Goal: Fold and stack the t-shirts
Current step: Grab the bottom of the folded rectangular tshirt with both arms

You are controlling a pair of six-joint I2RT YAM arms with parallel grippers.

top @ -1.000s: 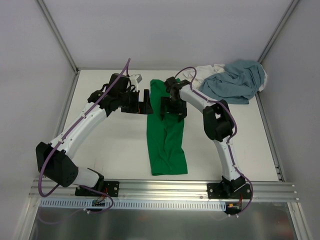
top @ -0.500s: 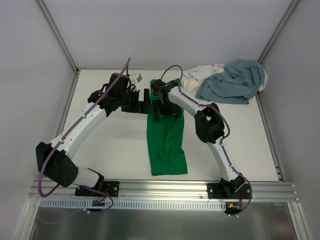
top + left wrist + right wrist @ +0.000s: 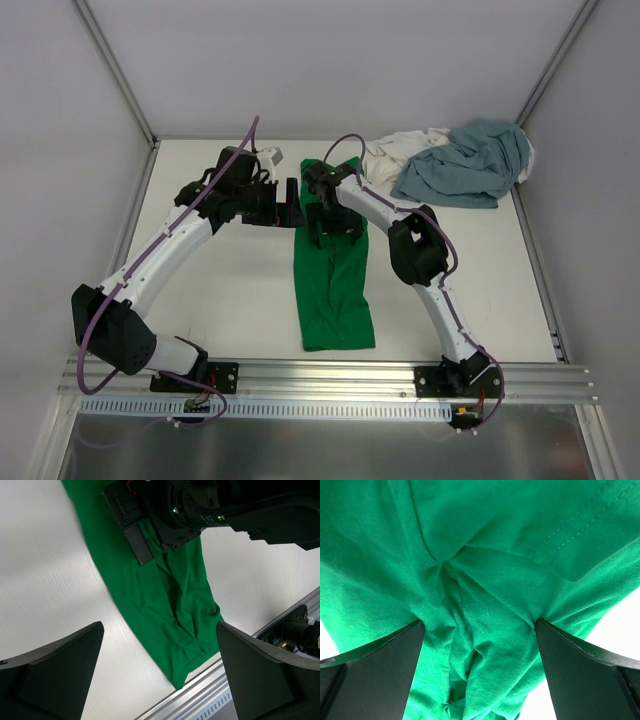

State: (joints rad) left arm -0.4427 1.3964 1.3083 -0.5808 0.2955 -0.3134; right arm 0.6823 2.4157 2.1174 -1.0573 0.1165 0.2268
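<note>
Green t-shirt (image 3: pixel 333 290) lies as a long strip mid-surface (image 3: pixel 230 290), and the right jaws have swung over its far end, wide open and empty like the left jaws, suggesting another fold.

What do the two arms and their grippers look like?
The left arm and right arm have white links and black joint housings; a purple cable runs along each. The left gripper and right gripper are black, with wedge-shaped fingers.

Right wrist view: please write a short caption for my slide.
Open right hand close over the wrinkled green t-shirt.
</note>
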